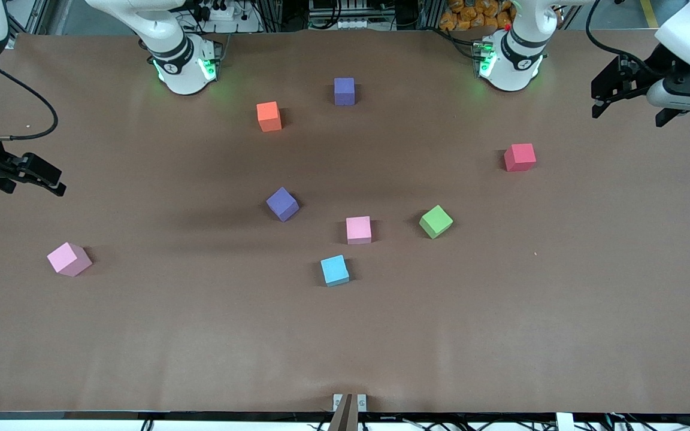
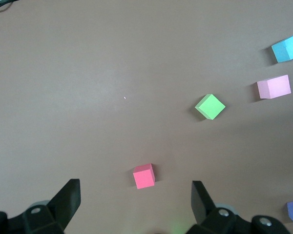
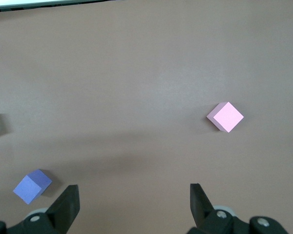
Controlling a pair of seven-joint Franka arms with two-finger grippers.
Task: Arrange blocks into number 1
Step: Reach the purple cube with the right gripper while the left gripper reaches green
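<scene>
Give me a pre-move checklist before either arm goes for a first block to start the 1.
1. Left gripper fingers open, nothing held: ok.
2. Right gripper fingers open, nothing held: ok.
3. All eight blocks in view and apart: orange block, two purple blocks, red block, green block, two pink blocks, light-blue block: ok.
4. Blocks square to the table edges: not ok; the green one, one purple and the pink one toward the right arm's end sit turned.
5. Any part of the 1 formed: not ok, no two blocks touch.
6. Both arms wait over their ends of the table, over no blocks: ok.
</scene>
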